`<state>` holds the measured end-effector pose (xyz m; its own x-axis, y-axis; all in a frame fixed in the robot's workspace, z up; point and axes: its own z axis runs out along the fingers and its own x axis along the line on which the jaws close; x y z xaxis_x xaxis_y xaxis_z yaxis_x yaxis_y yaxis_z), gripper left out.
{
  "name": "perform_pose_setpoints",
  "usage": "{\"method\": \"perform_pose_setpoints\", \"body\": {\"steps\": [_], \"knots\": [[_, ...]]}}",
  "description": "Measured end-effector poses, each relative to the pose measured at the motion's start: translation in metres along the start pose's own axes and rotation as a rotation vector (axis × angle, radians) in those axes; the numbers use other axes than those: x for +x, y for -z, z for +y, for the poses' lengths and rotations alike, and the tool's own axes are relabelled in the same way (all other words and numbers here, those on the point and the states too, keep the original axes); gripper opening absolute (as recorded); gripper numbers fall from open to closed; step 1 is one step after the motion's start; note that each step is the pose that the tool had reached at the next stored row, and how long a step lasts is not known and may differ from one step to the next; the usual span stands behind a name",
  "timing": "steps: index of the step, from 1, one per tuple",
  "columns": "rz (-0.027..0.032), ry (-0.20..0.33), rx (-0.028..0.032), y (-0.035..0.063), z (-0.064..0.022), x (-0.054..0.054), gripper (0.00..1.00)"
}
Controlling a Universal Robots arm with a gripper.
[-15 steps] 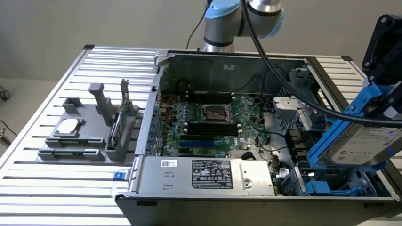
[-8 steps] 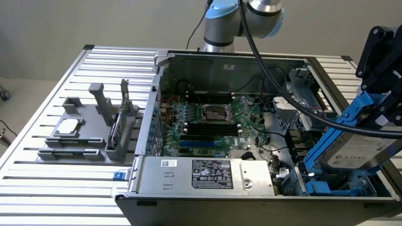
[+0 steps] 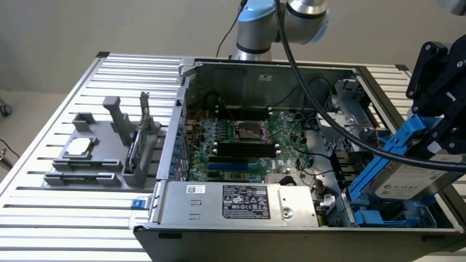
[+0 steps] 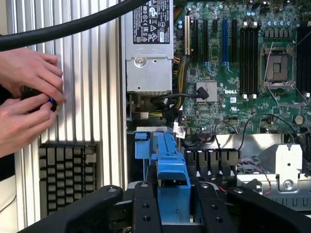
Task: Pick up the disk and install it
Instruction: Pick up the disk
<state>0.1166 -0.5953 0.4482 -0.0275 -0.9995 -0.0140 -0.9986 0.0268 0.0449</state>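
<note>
While one claw pinches one tilted disk over one open case, two hands beside it

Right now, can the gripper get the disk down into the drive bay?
Probably yes. The gripper holds the disk tilted right over the drive bay at the corner of the open case, and nothing I can see lies between them.

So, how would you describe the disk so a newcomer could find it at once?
Find the open computer case on the slatted table. At its end on the exterior view's right, the black gripper holds the disk tilted. It alone is silver-grey metal in a blue frame.
</note>
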Motion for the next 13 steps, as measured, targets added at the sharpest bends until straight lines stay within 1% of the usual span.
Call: {"method": "perform_pose_setpoints", "body": {"steps": [7,13], "knots": [[0.0001,0.002,0.0000,-0.0003,-0.0011,0.0000,0.33],[0.0008,0.022,-0.0006,-0.0008,-0.0012,0.0000,0.33]]}}
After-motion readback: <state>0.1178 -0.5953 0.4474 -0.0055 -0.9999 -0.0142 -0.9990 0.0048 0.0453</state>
